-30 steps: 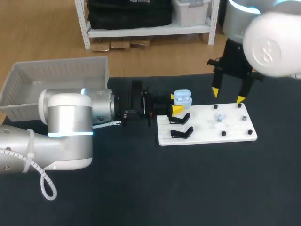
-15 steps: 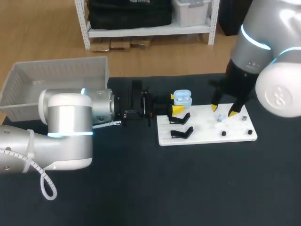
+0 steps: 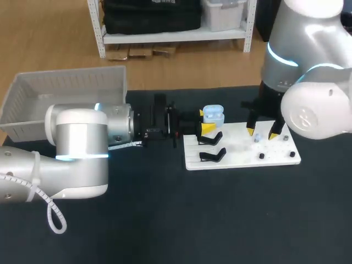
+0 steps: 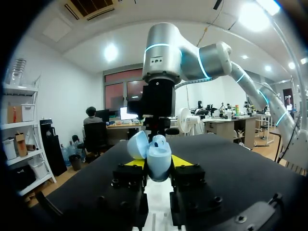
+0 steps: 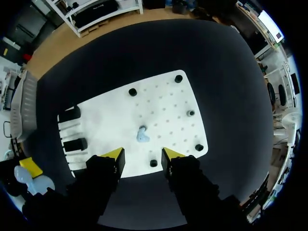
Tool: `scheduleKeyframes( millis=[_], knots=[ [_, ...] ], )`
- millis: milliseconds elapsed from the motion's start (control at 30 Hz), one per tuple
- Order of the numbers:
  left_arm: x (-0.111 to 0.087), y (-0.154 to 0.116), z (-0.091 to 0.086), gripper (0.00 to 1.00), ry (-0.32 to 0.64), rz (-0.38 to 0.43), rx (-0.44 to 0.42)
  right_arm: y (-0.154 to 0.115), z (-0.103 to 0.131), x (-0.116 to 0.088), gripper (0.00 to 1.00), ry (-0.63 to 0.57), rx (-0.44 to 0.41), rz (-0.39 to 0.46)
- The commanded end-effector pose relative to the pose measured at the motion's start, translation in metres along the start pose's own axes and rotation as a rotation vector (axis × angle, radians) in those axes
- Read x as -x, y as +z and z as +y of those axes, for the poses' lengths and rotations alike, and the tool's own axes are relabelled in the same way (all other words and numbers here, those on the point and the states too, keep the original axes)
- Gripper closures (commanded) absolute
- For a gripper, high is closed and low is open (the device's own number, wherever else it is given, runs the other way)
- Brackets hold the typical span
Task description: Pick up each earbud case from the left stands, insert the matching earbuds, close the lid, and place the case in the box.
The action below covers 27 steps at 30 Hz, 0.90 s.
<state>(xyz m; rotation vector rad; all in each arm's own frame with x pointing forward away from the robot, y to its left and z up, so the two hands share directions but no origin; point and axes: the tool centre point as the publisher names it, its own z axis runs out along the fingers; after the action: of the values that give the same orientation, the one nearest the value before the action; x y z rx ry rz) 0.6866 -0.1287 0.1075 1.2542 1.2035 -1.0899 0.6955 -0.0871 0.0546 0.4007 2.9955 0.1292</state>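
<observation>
A light blue earbud case with its lid up sits in my left gripper, above the left end of the white board. In the left wrist view the case is pinched between both yellow tips of that gripper. A pale blue earbud lies on the board. My right gripper hangs open right over it, one tip on each side. From the right wrist view the earbud shows ahead of the open right gripper, untouched.
Two black stands sit at the board's left end, both bare. Small black pegs dot the board around the earbud. A white box stands at the table's far left, behind my left arm.
My right arm has come down and forward from behind the board to just over the earbud, its fingers drawn a little closer. The left arm and case have stayed still.
</observation>
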Motion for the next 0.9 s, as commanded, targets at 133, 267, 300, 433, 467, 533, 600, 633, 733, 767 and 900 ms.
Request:
scheduleKeyframes(
  millis=[133,267,300,433,467,533,600,633,733,767,900],
  knots=[
    [-0.001,0.001,-0.002,1.0,0.003,-0.003,0.008,0.011,0.002,0.008,0.55,0.02,-0.007,0.009],
    [-0.001,0.001,-0.002,1.0,0.003,-0.003,0.008,0.013,0.002,0.01,0.57,0.042,-0.004,0.01],
    [-0.001,0.001,-0.002,1.0,0.003,-0.003,0.008,0.014,0.002,0.01,0.57,0.045,-0.005,0.01],
    [-0.001,0.001,-0.002,1.0,0.003,-0.003,0.008,0.018,0.001,0.01,0.6,0.064,-0.011,0.012],
    [-0.001,0.001,-0.002,1.0,0.003,-0.003,0.008,0.018,0.0,0.009,0.62,0.067,-0.013,0.011],
    [-0.001,0.001,-0.002,1.0,0.003,-0.003,0.008,0.019,0.0,0.009,0.64,0.073,-0.012,0.012],
    [-0.001,0.001,-0.002,1.0,0.003,-0.003,0.008,0.02,-0.001,0.009,0.65,0.077,-0.013,0.014],
    [-0.001,0.001,-0.002,1.0,0.003,-0.003,0.008,0.02,-0.001,0.009,0.65,0.078,-0.013,0.015],
    [-0.001,0.001,-0.002,1.0,0.003,-0.003,0.008,0.021,0.0,0.008,0.65,0.081,-0.01,0.015],
    [-0.001,0.001,-0.002,1.0,0.003,-0.003,0.008,0.022,0.001,0.008,0.66,0.082,-0.01,0.015],
    [-0.001,0.001,-0.002,1.0,0.003,-0.003,0.008,0.025,0.001,0.01,0.67,0.089,-0.013,0.013]
  ],
)
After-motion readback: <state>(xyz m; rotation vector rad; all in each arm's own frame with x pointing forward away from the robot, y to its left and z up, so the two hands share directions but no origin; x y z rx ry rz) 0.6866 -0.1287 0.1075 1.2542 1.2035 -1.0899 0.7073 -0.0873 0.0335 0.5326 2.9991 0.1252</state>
